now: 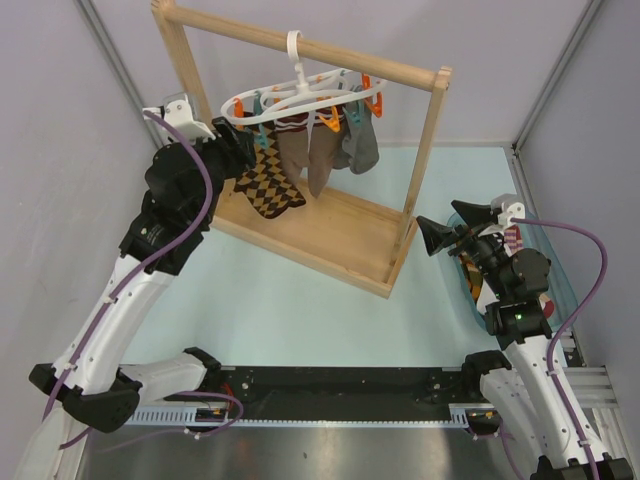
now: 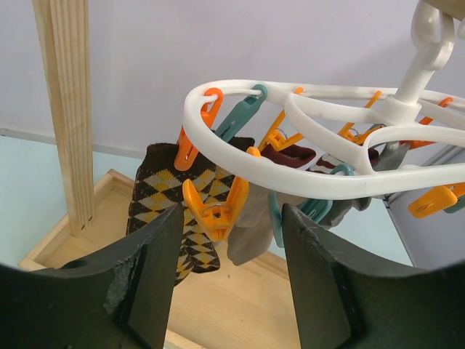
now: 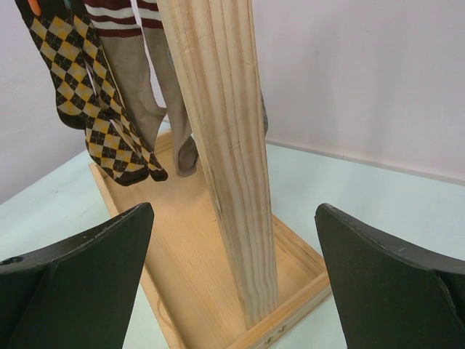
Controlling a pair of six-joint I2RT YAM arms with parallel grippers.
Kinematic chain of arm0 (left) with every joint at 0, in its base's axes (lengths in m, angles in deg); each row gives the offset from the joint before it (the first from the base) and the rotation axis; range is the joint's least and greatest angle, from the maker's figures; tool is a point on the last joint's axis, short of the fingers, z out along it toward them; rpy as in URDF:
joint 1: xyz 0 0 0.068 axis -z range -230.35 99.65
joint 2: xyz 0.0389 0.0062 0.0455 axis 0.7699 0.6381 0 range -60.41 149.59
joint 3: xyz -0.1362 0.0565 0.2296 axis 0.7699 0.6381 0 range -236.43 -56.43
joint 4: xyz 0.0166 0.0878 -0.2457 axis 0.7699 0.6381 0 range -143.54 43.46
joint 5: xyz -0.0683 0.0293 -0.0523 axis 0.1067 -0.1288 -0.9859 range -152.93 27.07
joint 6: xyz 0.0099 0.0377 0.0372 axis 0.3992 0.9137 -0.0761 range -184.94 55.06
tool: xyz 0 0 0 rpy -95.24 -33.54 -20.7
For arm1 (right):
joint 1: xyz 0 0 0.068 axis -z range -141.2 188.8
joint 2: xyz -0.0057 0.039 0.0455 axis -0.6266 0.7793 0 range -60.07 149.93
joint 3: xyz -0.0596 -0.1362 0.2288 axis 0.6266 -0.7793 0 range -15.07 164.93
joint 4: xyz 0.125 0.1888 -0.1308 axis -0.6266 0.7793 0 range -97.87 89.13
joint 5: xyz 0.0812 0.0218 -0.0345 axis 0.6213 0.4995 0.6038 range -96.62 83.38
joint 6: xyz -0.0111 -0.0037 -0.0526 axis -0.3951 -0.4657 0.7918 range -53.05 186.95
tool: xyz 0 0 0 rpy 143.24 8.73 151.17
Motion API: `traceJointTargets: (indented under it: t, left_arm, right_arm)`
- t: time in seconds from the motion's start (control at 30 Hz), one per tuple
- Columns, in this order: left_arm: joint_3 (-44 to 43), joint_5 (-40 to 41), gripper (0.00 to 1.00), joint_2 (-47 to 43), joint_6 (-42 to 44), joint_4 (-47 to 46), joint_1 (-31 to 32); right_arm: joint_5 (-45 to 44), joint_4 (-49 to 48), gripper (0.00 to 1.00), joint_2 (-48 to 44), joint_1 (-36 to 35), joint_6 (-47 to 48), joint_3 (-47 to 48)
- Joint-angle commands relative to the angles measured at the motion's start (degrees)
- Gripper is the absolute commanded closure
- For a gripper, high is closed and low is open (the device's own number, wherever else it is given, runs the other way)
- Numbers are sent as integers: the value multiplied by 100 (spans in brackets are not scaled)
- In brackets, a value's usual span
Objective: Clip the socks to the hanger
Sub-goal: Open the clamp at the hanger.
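Observation:
The white hanger (image 1: 300,95) hangs by its hook from the wooden rack's top bar, with several socks clipped under it. They include a brown argyle sock (image 1: 265,185), a tan sock (image 1: 318,165) and a grey sock (image 1: 362,145). My left gripper (image 1: 245,140) is up at the hanger's left end. In the left wrist view the left gripper (image 2: 232,218) is open and holds nothing. An orange clip (image 2: 214,207) on the hanger's ring (image 2: 341,182) hangs just ahead of its fingertips, in front of the argyle sock (image 2: 156,189). My right gripper (image 1: 440,232) stands wide open and empty beside the rack's right post.
The wooden rack (image 1: 330,235) has a tray-like base and two posts; its right post (image 3: 232,145) stands straight ahead of the right gripper (image 3: 234,218). A teal basket (image 1: 548,255) with more socks, one red-and-white-striped (image 1: 468,272), lies under the right arm. Grey walls enclose the table.

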Motion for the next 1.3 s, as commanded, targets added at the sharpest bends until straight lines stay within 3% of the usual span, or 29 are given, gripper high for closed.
traceJointTargets:
  t: [0.0, 0.73, 1.1, 1.23, 1.27]
  left_arm:
    - [-189, -97, 40, 11, 113, -245, -51]
    - [13, -563, 45, -51, 184, -500, -323]
    - [128, -756, 62, -182, 245, -588, -341]
    - [198, -774, 64, -244, 271, -597, -341]
    - [241, -765, 70, -261, 272, -606, -341]
  right_arm:
    - [12, -102, 0, -65, 18, 64, 0]
    - [21, 4, 0, -240, 18, -32, 9]
    - [3, 267, 0, -434, 27, -155, 9]
    - [-32, 425, 0, -513, 27, -199, 9]
    - [-32, 452, 0, -539, 27, -217, 9]
